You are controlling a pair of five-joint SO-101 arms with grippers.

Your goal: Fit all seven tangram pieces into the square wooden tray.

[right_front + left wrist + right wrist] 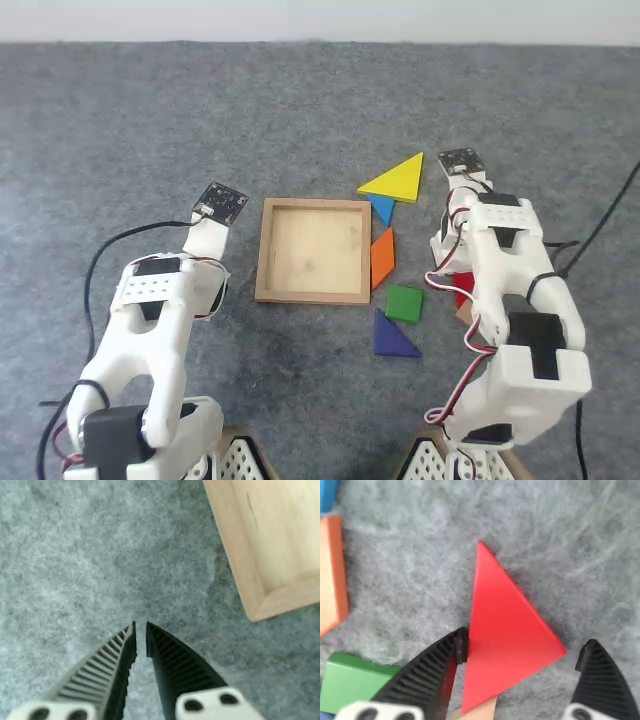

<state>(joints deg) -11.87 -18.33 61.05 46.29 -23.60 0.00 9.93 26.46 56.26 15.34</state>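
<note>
The square wooden tray (pixel 262 250) lies mid-table with a bare floor. To its right are a yellow triangle (pixel 397 178), a small light-blue triangle (pixel 381 207), an orange parallelogram (pixel 382 257), a green square (pixel 404 302) and a dark-blue triangle (pixel 393 336). A red triangle (pixel 505 630) lies flat on the carpet, and my right gripper (pixel 526 647) is open around it, one finger (pixel 445 660) touching its edge. A tan piece (pixel 477 711) peeks out beneath the red one. My left gripper (pixel 140 626) is shut and holds nothing, just above the carpet left of the tray's corner (pixel 260 575).
Grey carpet covers the table. The right arm (pixel 510 290) hangs over the red triangle (pixel 462 291) and the tan piece (pixel 463 313). The green square (pixel 350 682) and orange parallelogram (pixel 331 575) lie close to the right gripper. Open carpet stretches behind the tray.
</note>
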